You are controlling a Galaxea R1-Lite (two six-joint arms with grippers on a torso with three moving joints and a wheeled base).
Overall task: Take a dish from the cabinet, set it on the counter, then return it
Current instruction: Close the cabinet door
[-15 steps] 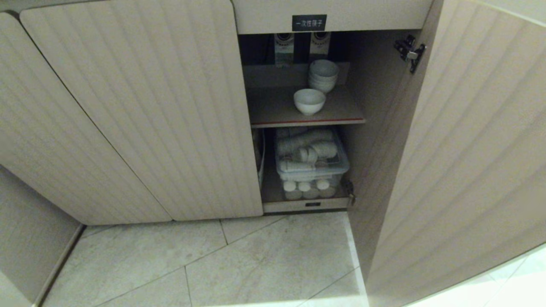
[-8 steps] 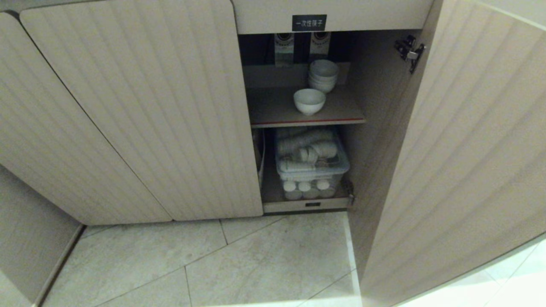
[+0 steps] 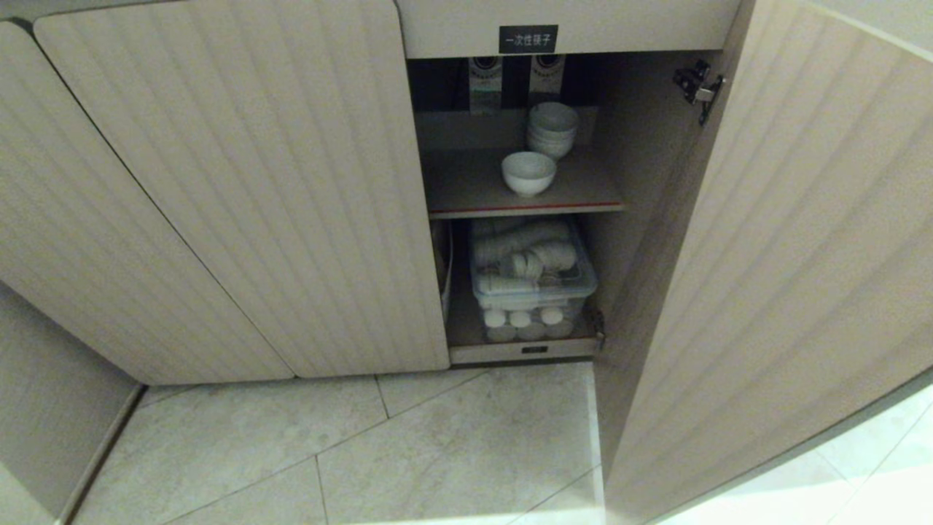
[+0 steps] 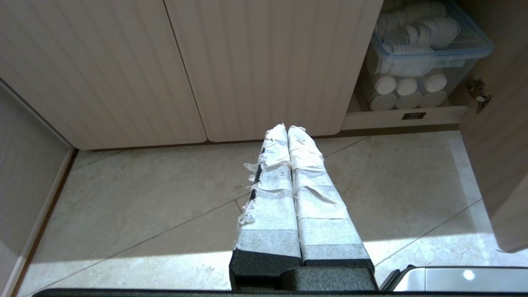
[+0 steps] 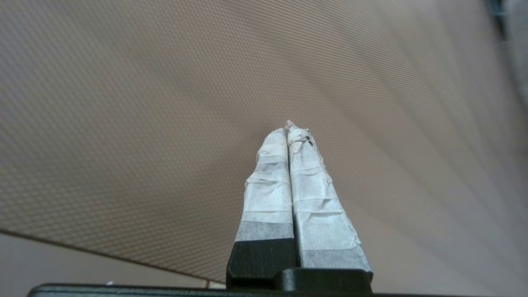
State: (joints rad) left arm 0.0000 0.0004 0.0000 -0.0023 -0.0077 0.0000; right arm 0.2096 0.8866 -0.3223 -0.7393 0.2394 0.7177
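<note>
Right gripper (image 5: 287, 126): its tape-wrapped fingers (image 5: 270, 181) are pressed together with nothing between them, the tips close against a broad beige surface that fills the right wrist view; contact cannot be confirmed. Left gripper (image 4: 287, 128): fingers likewise clenched and empty, hanging over the tiled floor (image 4: 144, 206) in front of the closed doors (image 4: 264, 62). Neither arm appears in the head view.

Clearances: the cabinet (image 3: 568, 25) stands open on its right side. The open door (image 3: 794, 277) swings far out and walls off the right of the opening; the closed fluted door (image 3: 248, 189) bounds the left. The gap between them is narrow, roughly the width of the shelf (image 3: 466, 189). The shelf's red front edge marks its lip. Floor before the opening is bare tile.

The dish (image 3: 528, 173): small, white, round, deep, upright on a narrow foot. It sits on the upper shelf near the front, close to the edge, with a stack of bowls (image 3: 552, 128) just behind it to the right, apart from it. Below the shelf, a clear lidded bin (image 3: 532, 273) holds white cups.

Change from the earlier head frames: the open door's lower edge has shifted left, covering more floor. The dish, stack and bin have not moved.
</note>
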